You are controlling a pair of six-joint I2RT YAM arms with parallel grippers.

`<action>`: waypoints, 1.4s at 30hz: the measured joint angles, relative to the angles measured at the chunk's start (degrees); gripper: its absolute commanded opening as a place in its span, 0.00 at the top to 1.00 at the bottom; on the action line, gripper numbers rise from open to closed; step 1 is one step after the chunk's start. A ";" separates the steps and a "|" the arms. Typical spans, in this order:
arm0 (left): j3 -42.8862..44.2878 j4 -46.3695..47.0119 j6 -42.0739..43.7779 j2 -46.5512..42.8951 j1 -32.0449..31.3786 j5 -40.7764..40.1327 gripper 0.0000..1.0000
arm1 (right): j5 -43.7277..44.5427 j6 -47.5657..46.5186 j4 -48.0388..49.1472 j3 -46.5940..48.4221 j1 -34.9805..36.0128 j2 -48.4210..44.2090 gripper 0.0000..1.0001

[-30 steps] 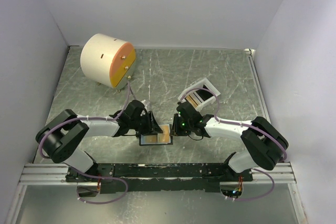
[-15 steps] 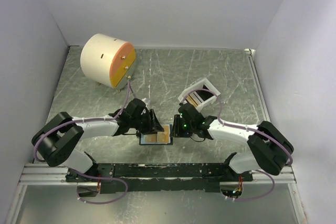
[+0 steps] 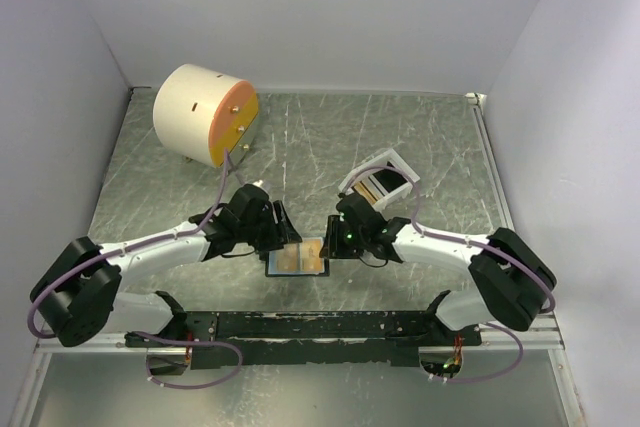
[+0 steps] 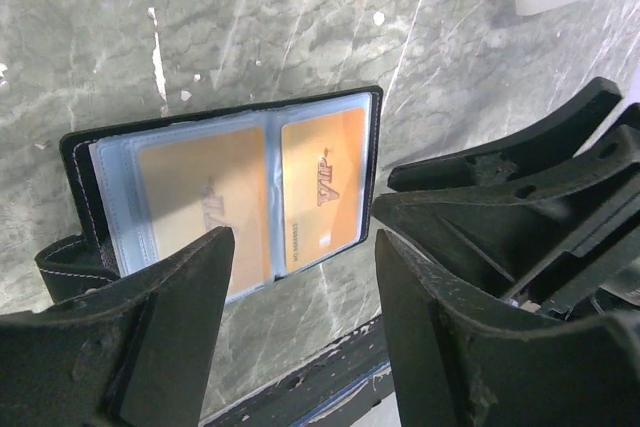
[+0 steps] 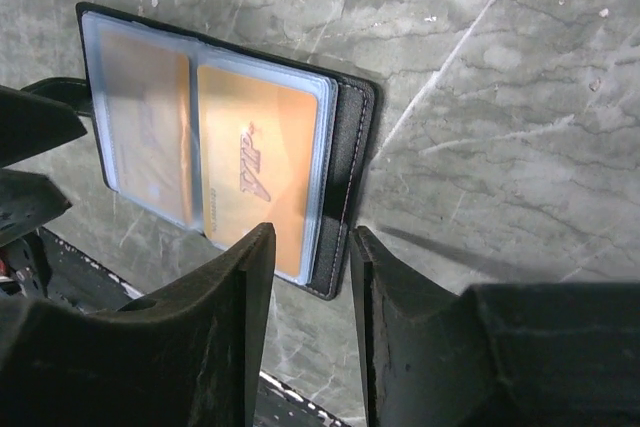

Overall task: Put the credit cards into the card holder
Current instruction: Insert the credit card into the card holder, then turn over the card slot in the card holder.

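The bench (image 3: 420, 137) is carrying everything. A cream cylinder (image 3: 195, 112) is sitting in its far-left corner, and a white tray (image 3: 392, 162) is lying right of centre, well away from every edge.

The card holder (image 3: 298, 259) is lying open and flat at the middle of the near edge, between the two arms. Its clear sleeves (image 4: 112, 202) are facing up. Two orange credit cards (image 4: 322, 192) are already sitting in those sleeves, one on each leaf. Something gold-brown, probably another card, is showing inside the tray.

The left gripper (image 4: 300, 247) is hovering over the holder's left-hand side with its jaws wide apart and holding nothing. The right gripper (image 5: 312, 247) is hanging over the holder's right-hand cover edge with its jaws only narrowly parted. Whether it is touching the cover cannot be told.

The holder is probably light and floppy, hinging at its spine and sliding easily on the smooth bench. Pinning one black cover border is therefore looking wiser than pinching the slick sleeves. The cards are likely stiff, thin and slippery, so they are best taken by a short edge and fed in flat.
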 measured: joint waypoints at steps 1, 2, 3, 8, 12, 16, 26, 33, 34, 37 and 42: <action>-0.02 -0.22 0.02 -0.44 0.15 -0.15 0.29 | 0.00 -0.04 -0.07 0.35 0.09 0.63 0.63; -0.02 -0.24 0.02 -0.70 0.39 -0.20 0.28 | 0.00 -0.15 -0.07 0.63 0.17 1.18 0.63; -0.11 -0.20 0.04 -0.79 0.59 -0.22 0.28 | 0.02 -0.26 -0.07 0.94 0.28 1.84 0.64; -1.44 -0.17 0.22 -0.72 1.60 -0.20 0.24 | 0.28 -0.98 0.09 1.99 0.59 4.96 0.71; -1.79 -0.33 1.14 -0.13 2.10 -0.50 0.23 | 0.46 -0.98 0.90 1.55 0.61 5.03 0.73; -2.21 -0.28 2.19 1.09 2.75 -0.50 0.22 | 0.50 -0.98 1.33 1.36 0.63 5.03 0.76; -2.43 -0.63 3.91 1.27 2.93 -0.50 0.22 | 0.79 -0.98 1.55 1.18 0.63 5.03 0.78; -1.70 -2.99 4.48 1.27 2.97 -2.10 0.22 | 0.76 -0.98 1.86 1.01 0.63 5.01 0.78; -1.70 -3.10 4.50 1.27 2.97 -2.16 0.23 | 0.76 -0.98 1.90 1.01 0.63 5.01 0.79; -1.70 -3.13 4.52 1.27 2.97 -2.19 0.23 | 0.76 -0.98 1.95 0.98 0.63 5.01 0.79; -1.70 -2.93 4.50 1.29 2.97 -2.12 0.23 | 0.70 -0.98 2.12 0.90 0.63 5.01 0.79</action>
